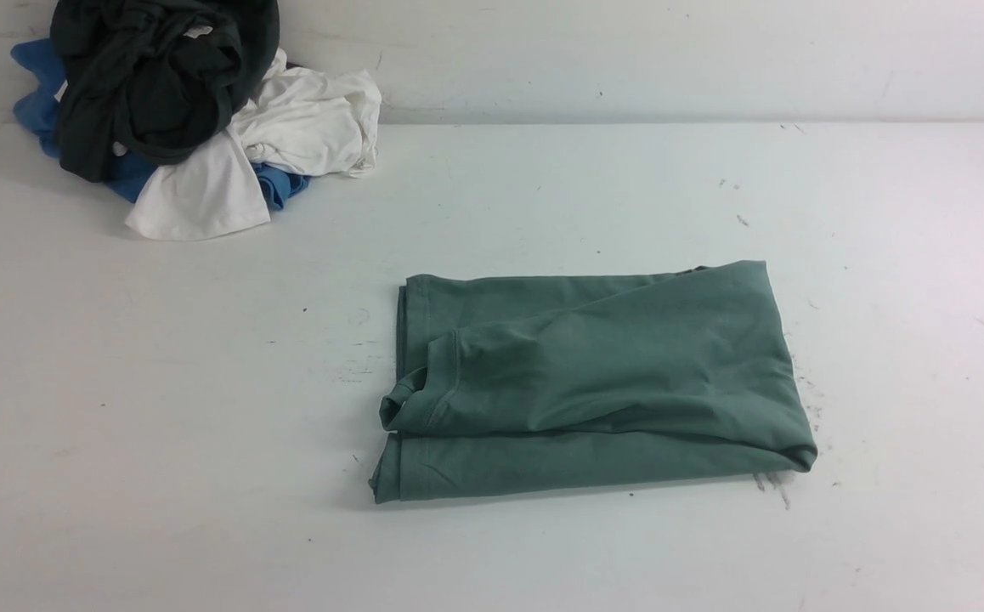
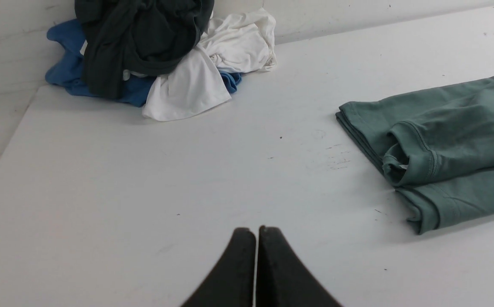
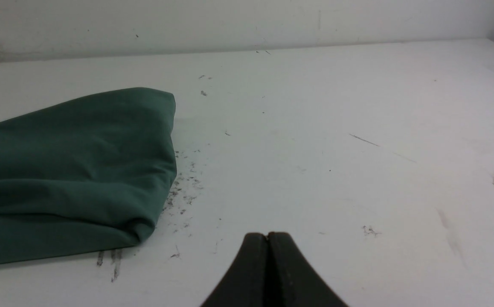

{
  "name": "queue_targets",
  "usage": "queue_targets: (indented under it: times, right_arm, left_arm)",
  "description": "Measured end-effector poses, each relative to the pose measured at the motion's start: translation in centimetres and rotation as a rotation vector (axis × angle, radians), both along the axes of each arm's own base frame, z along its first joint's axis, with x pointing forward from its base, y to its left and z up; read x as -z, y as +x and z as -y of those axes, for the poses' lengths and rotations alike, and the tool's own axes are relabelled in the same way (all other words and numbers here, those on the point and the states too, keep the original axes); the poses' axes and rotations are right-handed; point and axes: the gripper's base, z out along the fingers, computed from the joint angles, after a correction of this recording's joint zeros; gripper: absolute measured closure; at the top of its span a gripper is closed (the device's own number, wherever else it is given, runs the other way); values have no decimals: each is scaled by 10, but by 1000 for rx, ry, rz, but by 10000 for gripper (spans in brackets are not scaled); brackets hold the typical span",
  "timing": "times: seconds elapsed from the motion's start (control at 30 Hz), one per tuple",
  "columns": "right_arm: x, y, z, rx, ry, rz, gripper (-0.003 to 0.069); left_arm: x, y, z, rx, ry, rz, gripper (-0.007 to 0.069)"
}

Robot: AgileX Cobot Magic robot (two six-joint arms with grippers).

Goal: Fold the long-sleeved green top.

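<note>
Left jaws point(image 2: 257, 232) and right jaws point(image 3: 267, 238): both closed, tips together, nothing between them, well apart from the fabric. White worktop point(image 1: 203, 408) carries everything. Green long-sleeved top point(image 1: 645, 365) lies near its middle, folded into a compact, uneven bundle; one layer runs slantwise over the others. Farther off, to the left, a heap: very dark green-black garment point(image 1: 178, 93), white garment point(image 1: 305, 119), blue garment point(image 1: 37, 110). Smallest item noted: stitched cuff point(image 1: 441, 382), overlying the bundle's left edge, its opening puckered.

Judgement: folding looks complete or nearly so. Risks: should a further fold be tried, a pinch on the loose cuff alone would probably drag one layer out; lifting at the rolled near right corner could slip the slanted layer and open the stack. Pressing with closed tips might ruck the cloth.
</note>
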Motion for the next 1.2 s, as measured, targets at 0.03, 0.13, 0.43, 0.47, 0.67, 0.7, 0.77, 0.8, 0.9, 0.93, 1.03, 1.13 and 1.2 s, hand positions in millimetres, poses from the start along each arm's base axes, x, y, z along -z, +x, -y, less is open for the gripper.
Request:
queue_targets:
  times: [0.03, 0.13, 0.43, 0.47, 0.67, 0.7, 0.77, 0.8, 0.9, 0.93, 1.03, 1.13, 1.2]
  right_arm:
    - [0, 0, 0, 0, 0, 0, 674]
    - [0, 0, 0, 0, -1, 0, 674]
    - [0, 0, 0, 0, -1, -1, 674]
    - [0, 0, 0, 0, -1, -1, 674]
    - [0, 0, 0, 0, -2, -1, 674]
    - [0, 0, 0, 0, -2, -1, 674]
    - [0, 0, 0, 0, -2, -1, 674]
    - [0, 0, 0, 0, -2, -1, 674]
    - [0, 0, 0, 0, -2, -1, 674]
    - [0, 0, 0, 0, -2, -1, 674]
    - [0, 0, 0, 0, -2, -1, 674]
    - [0, 0, 0, 0, -2, -1, 674]
    - [0, 0, 0, 0, -2, -1, 674]
  left_arm:
    - [4, 2, 1, -6, 1, 1, 631]
    - [21, 8, 3, -21, -24, -20, 631]
    - [64, 19, 2, -153, -86, -30, 631]
    - [69, 21, 1, -177, -84, -27, 631]
    - [87, 24, -3, -244, -21, -17, 631]
    - [87, 24, -3, -242, -14, -18, 631]
    - [87, 24, -3, -242, -14, -22, 631]
    - [87, 24, -3, -241, -9, -23, 631]
    - [87, 24, -3, -232, 21, -24, 631]
    - [87, 24, -3, -230, 29, -24, 631]
    - [87, 24, -3, -224, 46, -23, 631]
    - [87, 24, -3, -222, 36, -24, 631]
    - [88, 24, -2, -220, 17, -26, 631]
